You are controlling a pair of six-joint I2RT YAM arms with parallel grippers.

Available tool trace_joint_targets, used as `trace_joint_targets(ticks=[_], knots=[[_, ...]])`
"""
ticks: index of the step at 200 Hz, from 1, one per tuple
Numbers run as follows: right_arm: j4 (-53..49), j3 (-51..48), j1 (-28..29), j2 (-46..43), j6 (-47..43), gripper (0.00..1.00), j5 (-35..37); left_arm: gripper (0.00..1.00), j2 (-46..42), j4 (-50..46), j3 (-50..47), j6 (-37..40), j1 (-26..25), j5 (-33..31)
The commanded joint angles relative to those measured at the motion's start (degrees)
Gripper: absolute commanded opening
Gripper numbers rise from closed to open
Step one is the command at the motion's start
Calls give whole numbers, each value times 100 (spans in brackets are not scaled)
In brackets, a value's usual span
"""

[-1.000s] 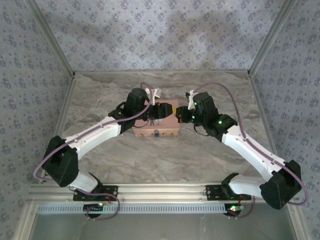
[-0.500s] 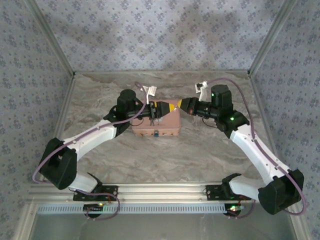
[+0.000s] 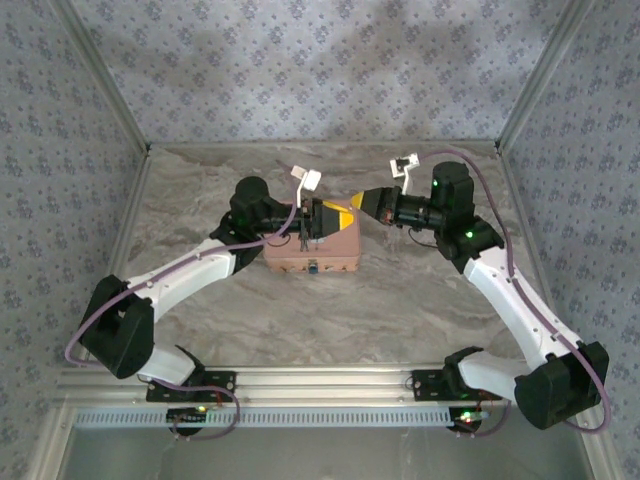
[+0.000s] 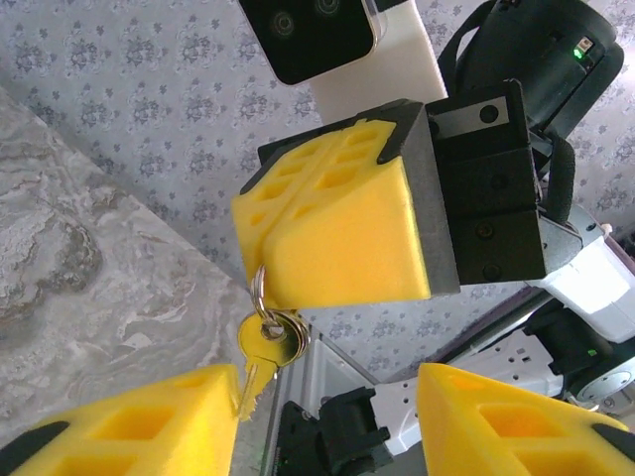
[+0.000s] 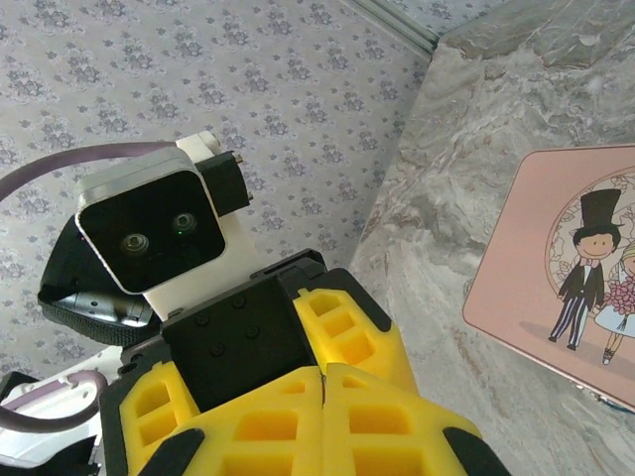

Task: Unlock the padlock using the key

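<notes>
Well, the tiny dark-blue squarish padlock [image 3: 313, 267] sits against the near wall of the pink rectangular tin with a cartoon couple on its lid [image 3: 335, 252], at the tin's six o'clock seen from overhead. Whether it hangs from a hasp there I can't make out. It looks light and hard, so I'd guess it will swing or skid away from a pushing key unless its body is pinched by the flat sides, with the keyhole left clear.

At about one o'clock from it, raised over the tin's far edge, the small brass key [image 4: 266, 339] dangles on a thin steel split ring [image 4: 258, 290]. The right gripper [image 5: 322, 392] has its yellow foam pads clenched flat together with that ring nipped at their lower edge, so the key hangs loose, blade down. The left gripper [image 3: 328, 215] faces it nose to nose with jaws parted, grasping nothing. The blade's tip hangs between its pads, close against the one at seven o'clock in the left wrist view.

The key is thin, stiff, slick metal that weighs next to nothing. I'd take it by the broad flat bow, flats against the foam and blade sticking out free; held by the ring alone it can't be aimed. Below lies the grey marbled tabletop [image 3: 400, 310].
</notes>
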Motion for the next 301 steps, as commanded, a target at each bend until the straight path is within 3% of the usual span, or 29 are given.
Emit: trace_joint_targets(ticks=[1,46,123,167,177,191,212,261,301], knots=[[114,115,-43,-125,117,0,-204,48,-82,-232,280,277,-12,24],[79,167,-36,-103,143,0,-217,45,-148,-673,334,575,-22,-277],[45,156,-49,-95,141,0,-143,11,-88,-1052,506,787,-58,-362],[-61,159,-82,-137,86,0,-117,2,-130,-1299,509,933,-37,-456],[-70,159,-79,-138,78,0,-110,6,-148,-1367,509,969,-24,-509],[-73,143,-79,-138,86,0,-109,30,-180,-1433,486,987,-23,-622],[-65,134,-79,-147,86,0,-107,48,-224,-1402,429,985,-23,-733],[16,106,-69,-164,124,0,-135,50,-156,-1157,439,884,-57,-671],[117,46,-72,-182,186,0,-150,42,-33,-1048,552,840,-134,-589]])
